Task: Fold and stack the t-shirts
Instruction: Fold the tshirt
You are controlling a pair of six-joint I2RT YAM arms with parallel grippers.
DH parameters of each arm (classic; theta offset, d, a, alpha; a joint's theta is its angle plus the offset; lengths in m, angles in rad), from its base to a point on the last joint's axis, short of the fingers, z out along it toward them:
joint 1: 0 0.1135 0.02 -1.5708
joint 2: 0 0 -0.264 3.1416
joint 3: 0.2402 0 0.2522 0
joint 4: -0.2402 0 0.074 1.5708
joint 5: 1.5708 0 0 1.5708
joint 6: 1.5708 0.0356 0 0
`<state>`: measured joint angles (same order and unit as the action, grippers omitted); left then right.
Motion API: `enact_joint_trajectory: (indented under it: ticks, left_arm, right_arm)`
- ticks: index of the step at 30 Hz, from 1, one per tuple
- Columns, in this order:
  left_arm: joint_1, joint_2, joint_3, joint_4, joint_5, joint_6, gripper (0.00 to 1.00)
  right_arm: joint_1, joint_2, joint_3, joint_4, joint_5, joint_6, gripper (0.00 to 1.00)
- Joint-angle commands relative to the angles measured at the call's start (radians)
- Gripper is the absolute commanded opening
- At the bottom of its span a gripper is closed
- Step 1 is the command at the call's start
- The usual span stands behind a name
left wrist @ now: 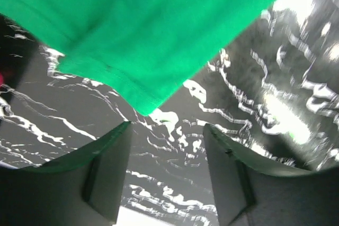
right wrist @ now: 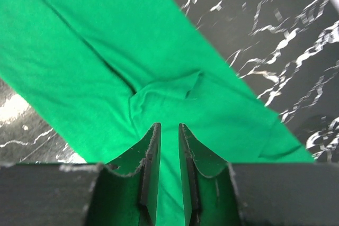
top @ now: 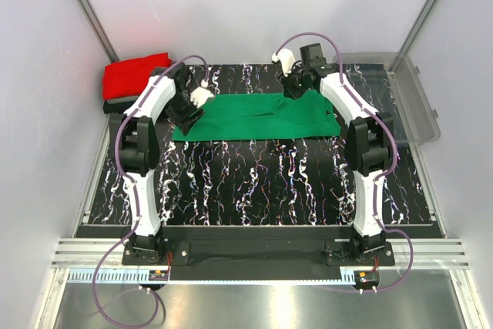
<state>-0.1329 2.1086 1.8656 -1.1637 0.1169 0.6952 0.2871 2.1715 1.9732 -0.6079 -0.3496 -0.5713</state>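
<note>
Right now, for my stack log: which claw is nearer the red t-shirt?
Left. The left claw hangs near the red t-shirt; the right claw is over the green t-shirt, farther off.

A: Is the top view good to read?

B: Yes. It is bright and even, with light from above. Only soft shadows lie on the surface (top: 254, 182) under the arms, and the metal plate (top: 254, 306) shines pale.

A: And the left wrist view?

B: It is smeared. The green t-shirt (left wrist: 143, 30) ahead of the left jaws is blurred, and white glare burns on the surface ahead and to their right.

A: The right wrist view?

B: It is sharp. The folds just ahead of the right jaws are clear, and the inner sides of the jaws carry a green tint.
</note>
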Motion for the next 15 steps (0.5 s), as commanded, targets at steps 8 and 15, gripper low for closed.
enact_joint_trajectory:
  ticks: [8, 15]
  left_arm:
    - [0.01, 0.074, -0.025, -0.065, -0.059, 0.132, 0.6]
    - [0.01, 0.136, -0.025, -0.03, -0.085, 0.116, 0.57]
  right_arm:
    - [0.004, -0.099, -0.043, 0.011, 0.006, 0.007, 0.27]
    - [0.004, -0.095, -0.065, 0.011, 0.003, 0.019, 0.27]
